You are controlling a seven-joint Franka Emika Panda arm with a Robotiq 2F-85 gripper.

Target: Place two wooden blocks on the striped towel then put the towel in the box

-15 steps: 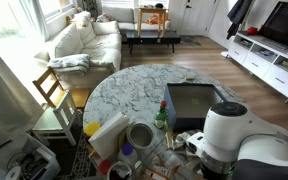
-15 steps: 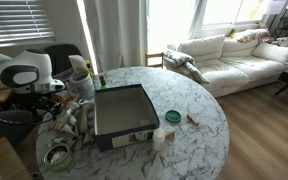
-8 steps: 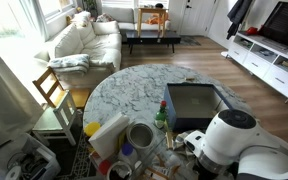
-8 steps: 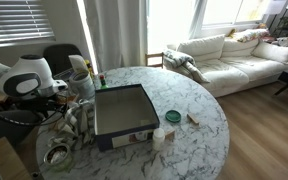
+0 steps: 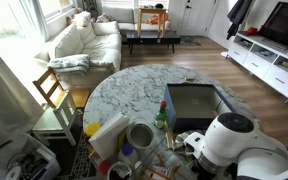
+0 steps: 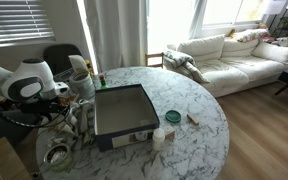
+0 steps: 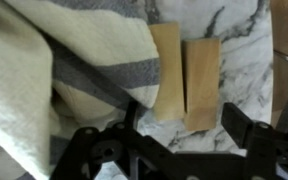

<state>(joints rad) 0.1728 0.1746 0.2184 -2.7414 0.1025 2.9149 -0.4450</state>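
Observation:
In the wrist view two light wooden blocks (image 7: 186,72) lie side by side on the marble table top (image 7: 239,35). The cream towel with grey stripes (image 7: 54,70) lies bunched to their left, and its edge touches the left block. My gripper (image 7: 184,135) is open and empty, and its two dark fingers straddle the near ends of the blocks just above them. The dark open box (image 5: 196,100) stands on the round table, and it shows in both exterior views (image 6: 122,110). My arm (image 6: 29,80) hangs over the cluttered table edge.
Cups, bottles and an open can (image 5: 141,135) crowd the table edge beside my arm (image 5: 229,140). A green lid (image 6: 172,117), a small block (image 6: 193,119) and a white bottle (image 6: 159,137) sit near the box. A wooden chair (image 5: 52,90) stands beside the table.
My arm has shifted slightly and sunk a little over the table edge. The box and the other things have not moved.

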